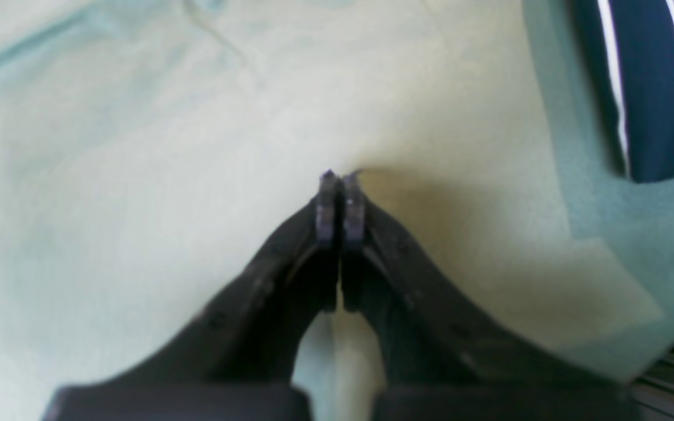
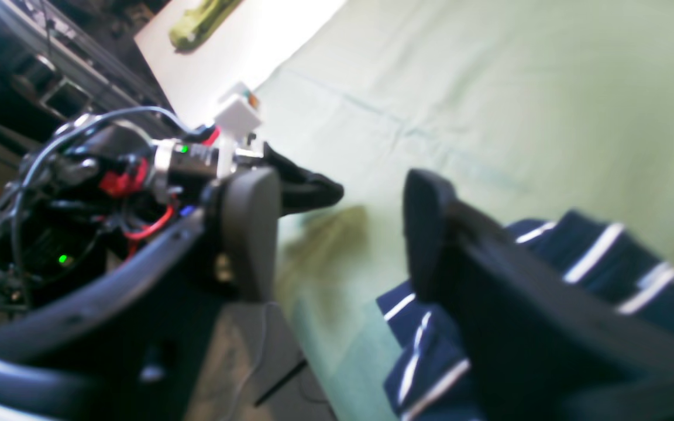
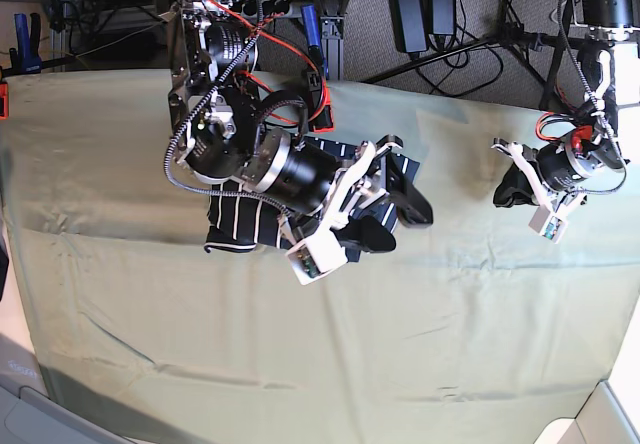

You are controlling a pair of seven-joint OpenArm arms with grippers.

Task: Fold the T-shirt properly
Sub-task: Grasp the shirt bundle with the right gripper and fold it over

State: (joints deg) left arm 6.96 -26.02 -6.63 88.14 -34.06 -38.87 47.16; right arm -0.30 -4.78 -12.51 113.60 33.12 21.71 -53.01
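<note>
The T-shirt is lying bunched into a compact folded bundle on the pale green cloth, at about eleven o'clock from the middle of the table in the base view, mostly hidden beneath the right arm. In the right wrist view its navy fabric with thin white stripes is showing at five o'clock, partly behind one finger.

The right gripper is hanging over the bundle's edge with its two fingers spread apart, nothing between them but green cloth; it is gripping nothing. The left gripper is sitting well apart at about three o'clock in the base view, its pads pressed together on nothing, tips hovering well above the bare cloth. A corner of the shirt is peeking in at one o'clock of its view.

The shirt is looking soft, light and limp, so it is likely to sag and slide rather than hold a crease. A pinch on a hem or a doubled edge, through all layers, would probably carry it best; a grab in the middle would only rumple it. The right wrist view is blurred, so how neatly the layers are lying is hard to judge.
</note>
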